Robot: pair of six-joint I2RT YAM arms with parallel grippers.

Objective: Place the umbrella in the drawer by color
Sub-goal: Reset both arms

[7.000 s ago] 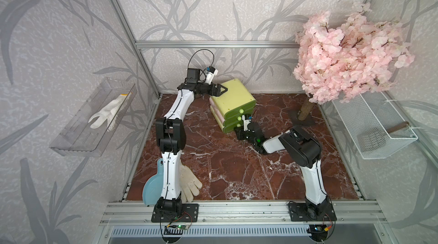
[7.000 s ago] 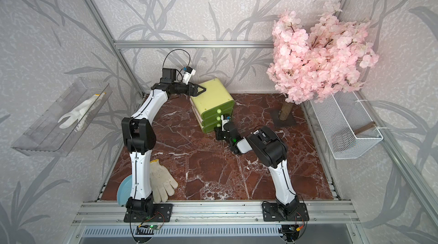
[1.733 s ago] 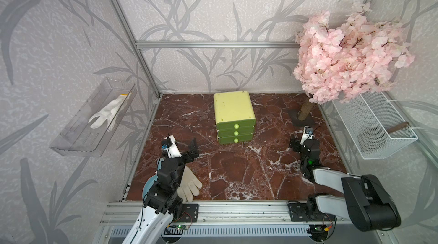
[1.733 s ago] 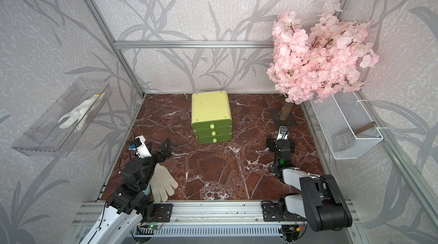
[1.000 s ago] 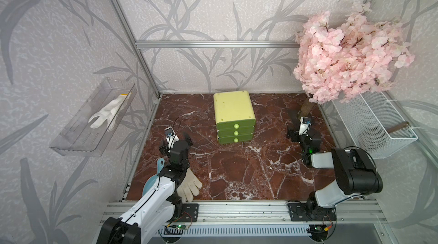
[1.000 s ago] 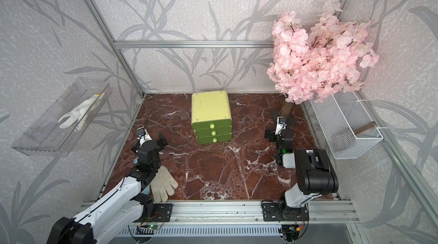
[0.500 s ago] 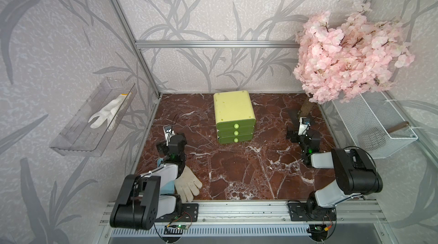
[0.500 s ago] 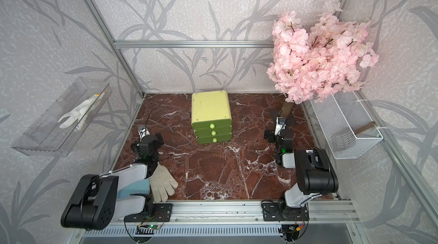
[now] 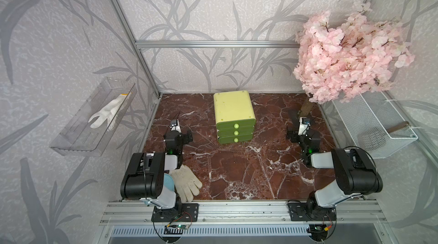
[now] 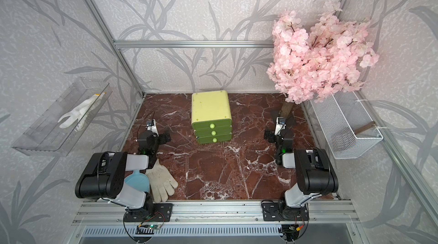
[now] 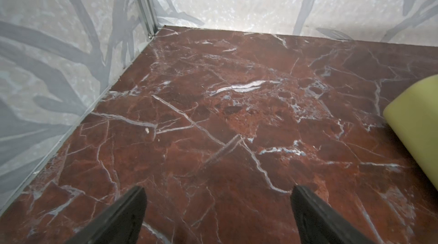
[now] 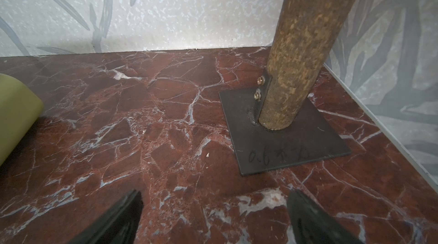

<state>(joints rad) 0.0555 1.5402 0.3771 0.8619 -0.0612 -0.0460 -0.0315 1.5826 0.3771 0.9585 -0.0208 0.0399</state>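
The drawer (image 9: 234, 112), a rounded lime-yellow plastic chest with three darker green fronts all pushed in, stands at the back middle of the veined red marble floor (image 9: 237, 171), well apart from both arms. The left gripper (image 11: 218, 190) and right gripper (image 12: 213, 193) hang spread wide and empty over bare marble. A knitted work glove (image 9: 187, 182) lies by the left arm's base beside a blue plastic scoop (image 10: 137, 181). A rough tree trunk (image 12: 301, 48) rises from a dark square plate (image 12: 284, 145) near the right gripper.

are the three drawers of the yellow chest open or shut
All shut: the three green drawer fronts sit flush in the chest, none pulled out.
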